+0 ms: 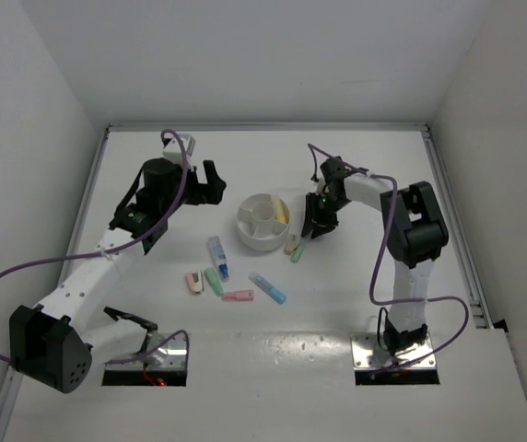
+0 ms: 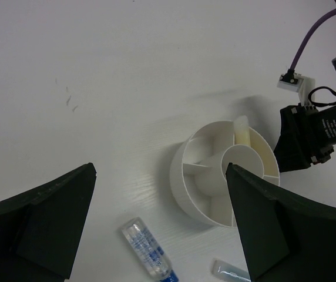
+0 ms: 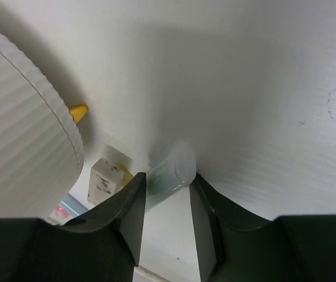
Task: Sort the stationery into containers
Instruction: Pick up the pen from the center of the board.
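Observation:
The round white tub [image 1: 262, 221] stands mid-table, with a pale yellow piece [image 1: 282, 210] leaning in one outer compartment. My right gripper [image 1: 314, 230] is down at the tub's right side. Its fingers stand part open around a pale green capped stationery piece [image 3: 169, 173], which touches the table. A beige piece [image 3: 104, 179] lies just beside it, by the tub wall [image 3: 27, 117]. My left gripper [image 1: 210, 184] hovers open left of the tub [image 2: 215, 176], holding nothing. Below it lies a white-blue piece [image 2: 147, 247].
Loose pieces lie in front of the tub: white-blue [image 1: 217, 258], pink-white [image 1: 194, 281], green [image 1: 214, 280], pink [image 1: 238, 296] and blue [image 1: 268, 288]. A yellow tip [image 3: 77, 111] pokes out behind the tub wall. White walls enclose the table on three sides.

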Controlling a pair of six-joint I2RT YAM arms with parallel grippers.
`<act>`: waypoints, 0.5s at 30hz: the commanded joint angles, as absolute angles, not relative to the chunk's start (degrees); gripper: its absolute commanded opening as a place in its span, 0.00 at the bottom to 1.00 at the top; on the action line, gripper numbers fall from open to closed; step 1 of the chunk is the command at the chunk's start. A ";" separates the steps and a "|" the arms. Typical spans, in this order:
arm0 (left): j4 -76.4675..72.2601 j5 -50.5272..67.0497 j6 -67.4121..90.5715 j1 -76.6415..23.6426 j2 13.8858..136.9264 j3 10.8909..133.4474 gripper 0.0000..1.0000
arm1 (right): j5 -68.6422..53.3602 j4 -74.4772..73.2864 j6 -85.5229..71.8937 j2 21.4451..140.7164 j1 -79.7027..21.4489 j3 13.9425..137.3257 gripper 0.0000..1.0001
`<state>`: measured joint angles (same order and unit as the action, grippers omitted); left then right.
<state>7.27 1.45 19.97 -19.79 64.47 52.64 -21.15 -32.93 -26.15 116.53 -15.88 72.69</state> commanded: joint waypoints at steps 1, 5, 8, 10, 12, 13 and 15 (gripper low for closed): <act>6.33 1.05 19.69 -20.13 62.93 54.23 1.00 | -8.45 -32.70 -24.08 117.60 -17.05 72.51 0.37; 6.33 1.05 19.69 -20.13 62.93 54.23 1.00 | -6.94 -32.70 -24.08 118.12 -18.89 72.51 0.37; 6.33 0.53 19.69 -20.13 62.93 54.23 1.00 | -3.87 -33.40 -24.08 118.74 -20.65 72.51 0.37; 6.33 0.53 19.69 -20.13 62.93 54.23 1.00 | -3.87 -33.40 -24.08 119.35 -22.23 72.51 0.36; 6.33 0.53 19.69 -20.13 62.93 54.23 1.00 | -3.87 -34.01 -24.08 119.36 -22.85 72.51 0.32; 6.33 0.53 19.69 -20.13 62.93 54.23 1.00 | -3.87 -34.01 -24.08 119.36 -22.85 72.51 0.30; 6.33 0.53 19.69 -20.13 62.93 54.23 1.00 | -3.35 -34.01 -24.08 119.36 -23.37 71.99 0.23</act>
<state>7.27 1.02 19.97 -19.79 64.47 52.64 -9.34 -34.06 -25.28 115.94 -22.35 74.13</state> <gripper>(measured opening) 0.997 0.255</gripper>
